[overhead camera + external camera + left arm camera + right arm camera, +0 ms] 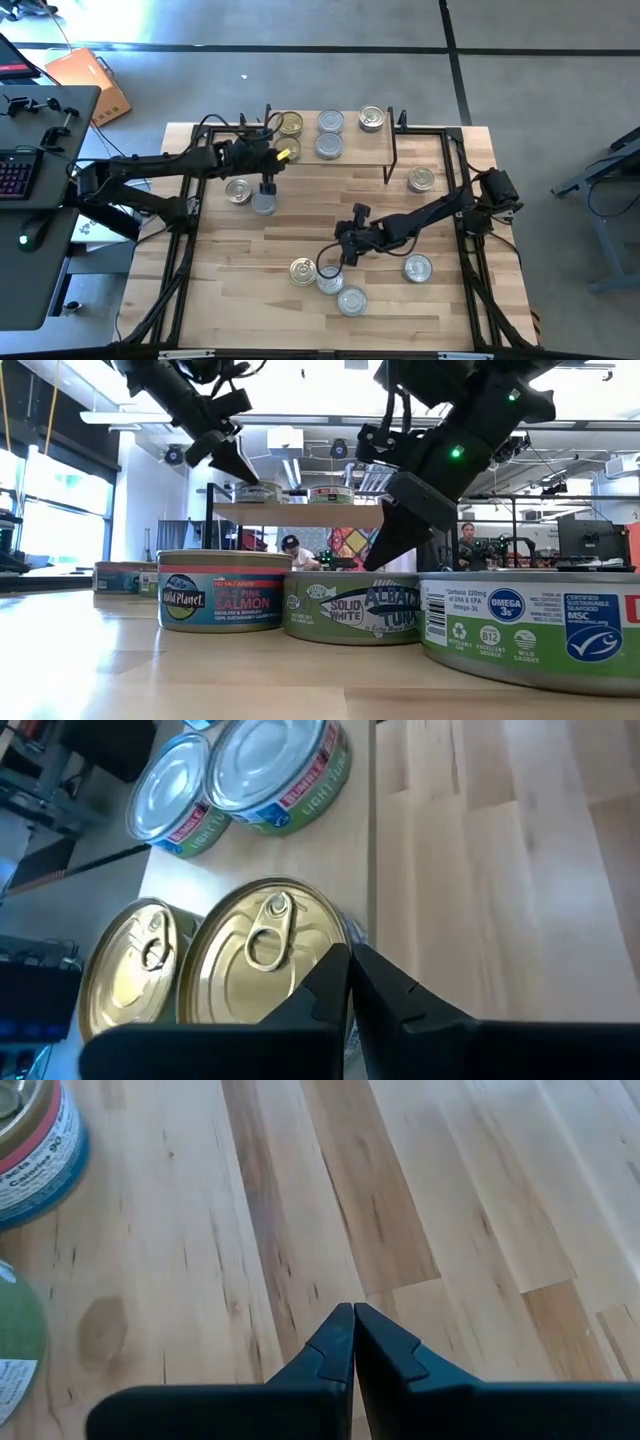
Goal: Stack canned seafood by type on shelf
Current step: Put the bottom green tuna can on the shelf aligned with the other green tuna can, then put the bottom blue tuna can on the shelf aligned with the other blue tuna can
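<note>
The shelf (355,150) stands at the table's far middle with several tins of canned seafood on it. Two are gold-lidded (255,960) (135,970) at its left end, and silver-lidded, green-labelled ones (275,760) sit beside them. My left gripper (348,960) is shut and empty, slanting down over the shelf's left end (284,155) (248,472). My right gripper (353,1315) is shut and empty, hanging over bare wood (345,260) beside three tins near the front: a salmon tin (210,600), a tuna tin (350,610) and another (530,630). My left gripper's shut fingertips (335,970) stand over the rim (325,920) of one gold-lidded tin, coming slanting from above. Whether they touch it I cannot tell.
Loose tins lie on the table: two by the shelf's left leg (238,190) (264,203), one right of the shelf (421,179) and one at the near right (417,267). Black frame rails (465,200) run along the table's sides. Bare wood (300,225) lies in the middle.
</note>
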You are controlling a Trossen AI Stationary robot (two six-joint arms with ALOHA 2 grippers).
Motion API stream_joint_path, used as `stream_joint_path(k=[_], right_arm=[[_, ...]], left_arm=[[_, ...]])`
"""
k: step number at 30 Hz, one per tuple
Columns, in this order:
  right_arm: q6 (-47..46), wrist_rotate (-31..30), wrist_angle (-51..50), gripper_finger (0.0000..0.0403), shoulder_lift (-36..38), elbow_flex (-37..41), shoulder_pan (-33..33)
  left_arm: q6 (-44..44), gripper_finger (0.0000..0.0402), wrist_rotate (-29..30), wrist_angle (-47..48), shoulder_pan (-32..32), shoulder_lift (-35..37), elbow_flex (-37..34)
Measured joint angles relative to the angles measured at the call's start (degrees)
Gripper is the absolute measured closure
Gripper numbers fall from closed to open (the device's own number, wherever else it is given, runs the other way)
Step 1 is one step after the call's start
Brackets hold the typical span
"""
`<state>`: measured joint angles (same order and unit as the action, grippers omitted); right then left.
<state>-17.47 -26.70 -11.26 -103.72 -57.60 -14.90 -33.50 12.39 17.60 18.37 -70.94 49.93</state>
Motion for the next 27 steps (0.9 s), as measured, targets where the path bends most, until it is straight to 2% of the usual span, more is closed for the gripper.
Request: stream_joint_path(k=[5,14,17,21,24,27], right_arm=[[0.0,0.15,-0.01,0.0399,0.0,0.0,0.0],[0.01,1.21,-0.01,0.0399,0.0,0.0,0.0],[0.6,3.72,-0.03,0.0399,0.0,0.0,0.0],[0.35,3.91,-0.59,0.0399,0.0,-0.02,-0.02],[-2.66,3.94,-5.02,0.0399,0.08,-0.2,-0.02],[-8.24,2.61,-15.68,0.0395,1.38,-1.17,-0.04]], left_arm=[[-0.09,0.037,1.11,-0.03,-0.07,-0.3,0.02],[0.39,0.0299,1.85,-5.18,-0.07,-0.3,0.02],[1.49,0.0285,1.98,-6.77,-0.65,0.37,0.02],[2.09,0.0279,2.57,-7.05,-2.67,2.02,0.02],[4.64,0.028,3.79,-6.88,-5.51,3.68,0.02],[8.93,0.0284,3.42,-6.13,-9.98,4.96,-0.08]])
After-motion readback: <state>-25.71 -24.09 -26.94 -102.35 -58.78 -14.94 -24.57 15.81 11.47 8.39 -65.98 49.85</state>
